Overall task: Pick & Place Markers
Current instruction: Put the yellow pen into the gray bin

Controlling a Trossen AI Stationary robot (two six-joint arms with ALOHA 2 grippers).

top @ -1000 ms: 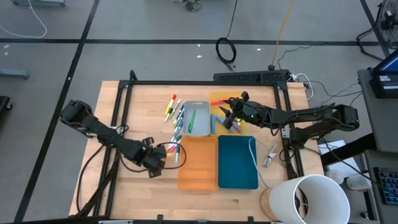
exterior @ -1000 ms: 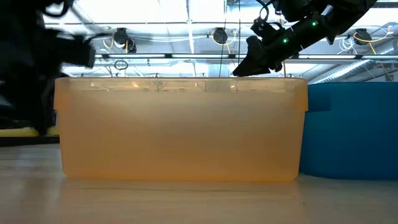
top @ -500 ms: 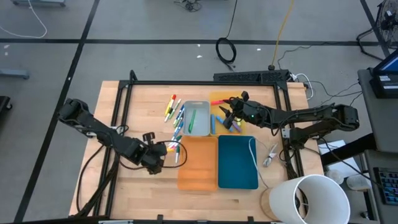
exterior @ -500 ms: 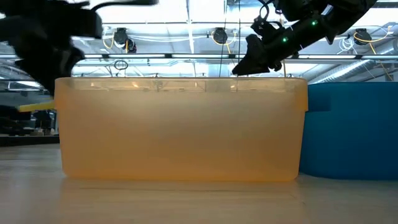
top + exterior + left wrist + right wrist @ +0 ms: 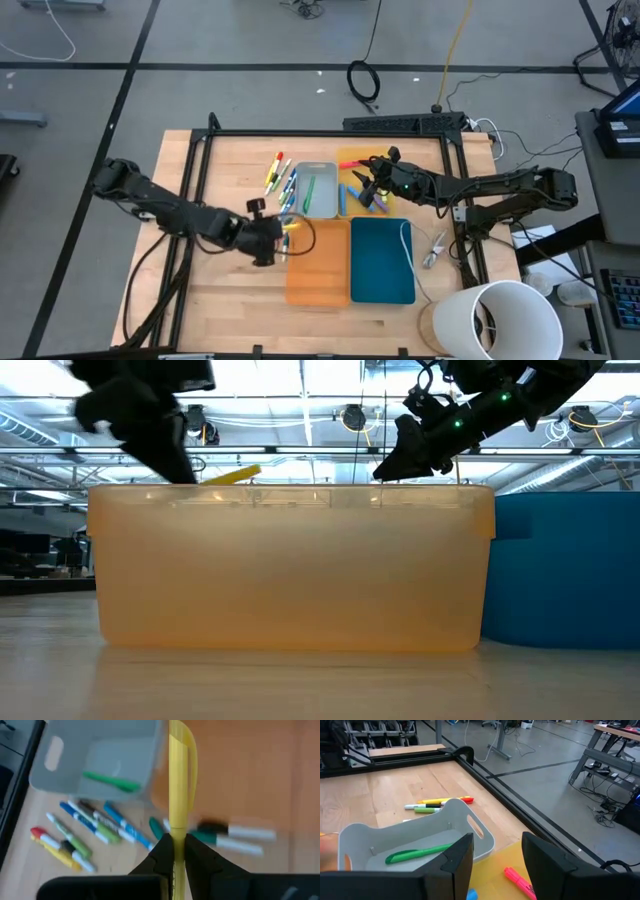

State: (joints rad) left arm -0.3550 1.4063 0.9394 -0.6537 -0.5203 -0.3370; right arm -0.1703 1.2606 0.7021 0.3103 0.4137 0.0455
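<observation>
Markers point(image 5: 281, 182) mostly lie loose on the counter point(image 5: 230, 180) beyond the left gripper point(image 5: 283, 237), which pinches a yellow marker point(image 5: 180, 795) seemingly over the orange tray point(image 5: 318, 262); the right gripper point(image 5: 362, 186) hovers spread.

The left gripper point(image 5: 283, 236) is at the left edge of the orange tray point(image 5: 318, 265), pinching a yellow marker point(image 5: 292, 227). The right gripper point(image 5: 362, 183) hangs over the yellow tray point(image 5: 353, 158) near the table's point(image 5: 230, 180) back edge. A green marker point(image 5: 309, 194) lies in the grey tray point(image 5: 318, 190).
</observation>
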